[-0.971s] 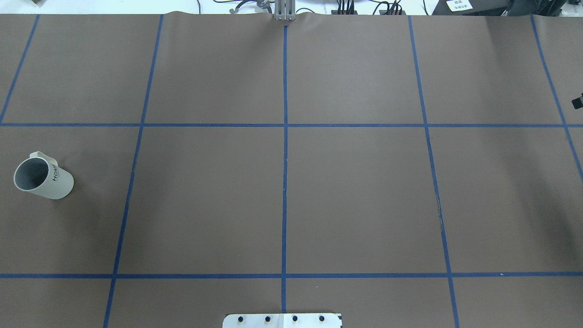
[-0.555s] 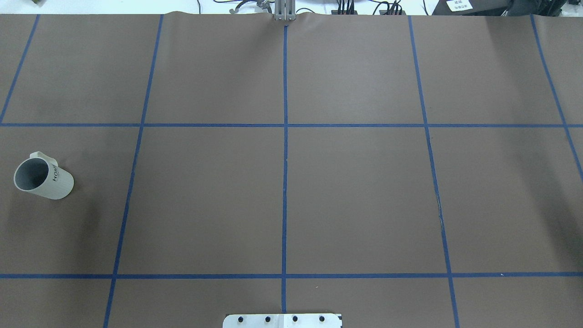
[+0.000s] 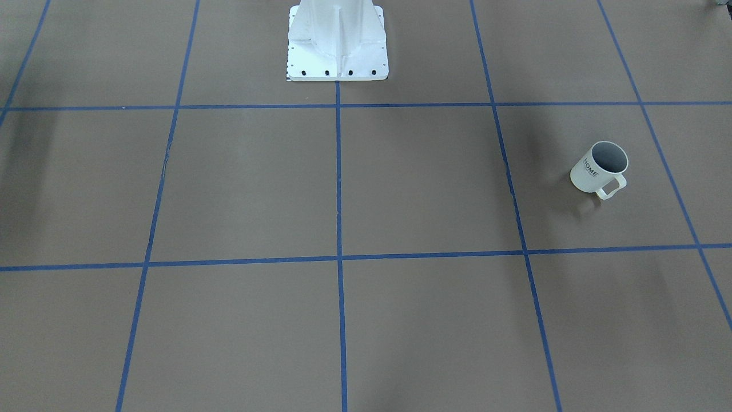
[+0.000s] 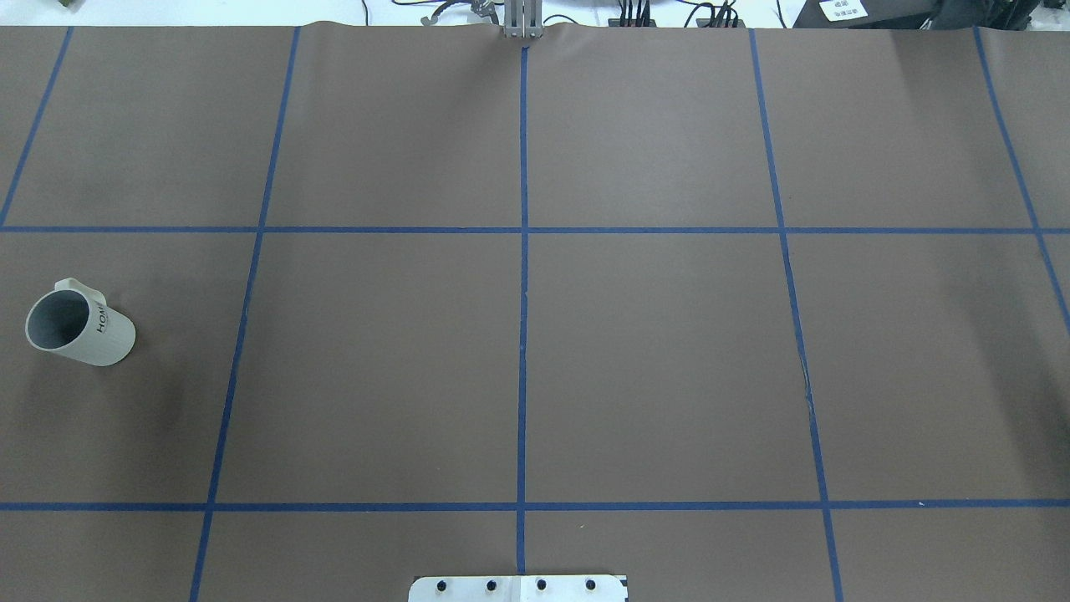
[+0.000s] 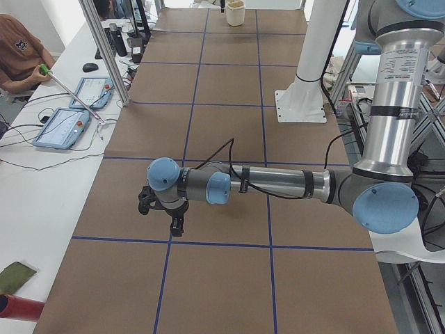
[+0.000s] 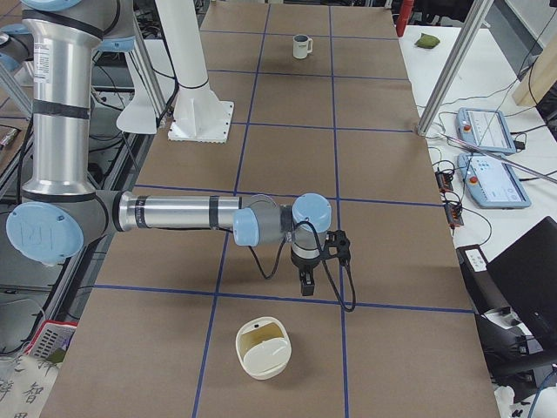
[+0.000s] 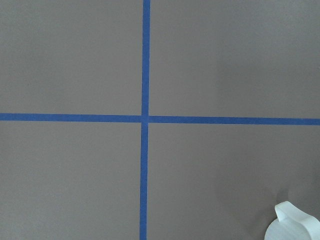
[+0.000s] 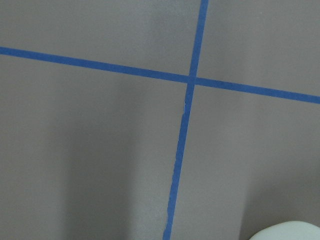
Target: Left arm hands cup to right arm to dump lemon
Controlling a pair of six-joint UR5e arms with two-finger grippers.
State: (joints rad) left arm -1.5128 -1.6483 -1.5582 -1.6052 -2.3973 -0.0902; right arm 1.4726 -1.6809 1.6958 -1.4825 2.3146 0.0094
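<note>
The smooth cream cup (image 4: 79,328), cylindrical with a squared handle, stands upright on matte brown paper (image 4: 652,351), well to the robot's left of the white base (image 3: 337,40). For the left gripper (image 5: 176,227) and the right gripper (image 6: 304,285), I cannot tell whether the fingers are apart.

Overhead and front cameras face each other, sharing the cream-white mug (image 4: 92,334); side cameras look along the brown-papered table (image 5: 229,90); wrist cameras hang close.

Cup (image 4: 79,328): cream-white mug with a grey interior, black "HOME" lettering and a squared handle. It stands upright, mouth up, on the table near the robot's left end, handle turned away from the robot. Left arm (image 5: 278,184): forearm held level above the table, wrist pointing down. Right arm (image 6: 174,212): same pose, well apart from the cup.
</note>
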